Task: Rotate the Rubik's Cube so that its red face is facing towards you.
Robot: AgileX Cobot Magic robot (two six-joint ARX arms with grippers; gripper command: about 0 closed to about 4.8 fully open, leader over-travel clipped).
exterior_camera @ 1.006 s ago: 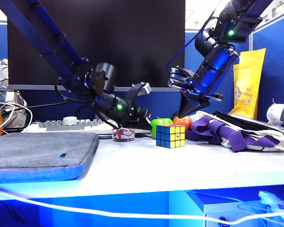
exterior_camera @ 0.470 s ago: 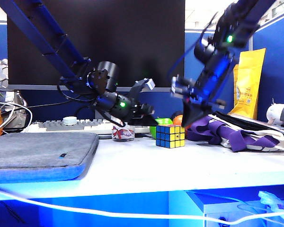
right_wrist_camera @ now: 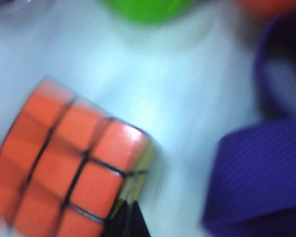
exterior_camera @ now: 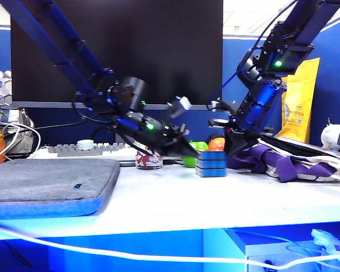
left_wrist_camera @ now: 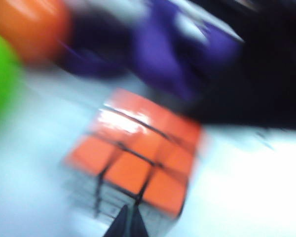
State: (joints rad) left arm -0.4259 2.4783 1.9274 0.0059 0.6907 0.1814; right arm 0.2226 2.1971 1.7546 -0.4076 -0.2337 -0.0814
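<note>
The Rubik's Cube point(exterior_camera: 211, 164) stands on the white table, blurred, with a blue side towards the exterior camera. Its red face point(left_wrist_camera: 138, 158) points up and reads orange-red in both wrist views point(right_wrist_camera: 64, 173). My left gripper point(exterior_camera: 191, 152) is shut and empty, its tip against the cube's left side; in the left wrist view the left gripper point(left_wrist_camera: 128, 224) meets a pale side face. My right gripper point(exterior_camera: 229, 151) is shut and empty at the cube's right; in the right wrist view the right gripper point(right_wrist_camera: 130, 222) touches a yellow side near a corner.
A green apple point(exterior_camera: 188, 154) and an orange point(exterior_camera: 217, 144) lie just behind the cube. Purple straps and cloth point(exterior_camera: 283, 163) lie to its right, a small jar point(exterior_camera: 148, 161) to its left. A grey pad point(exterior_camera: 51, 181) covers the left front, and a keyboard point(exterior_camera: 85, 149) lies behind it.
The left gripper swung right to the cube's left side and the right gripper came down beside its right. The cube turned from a blue-and-yellow corner view to a blue side and shifted slightly right.
</note>
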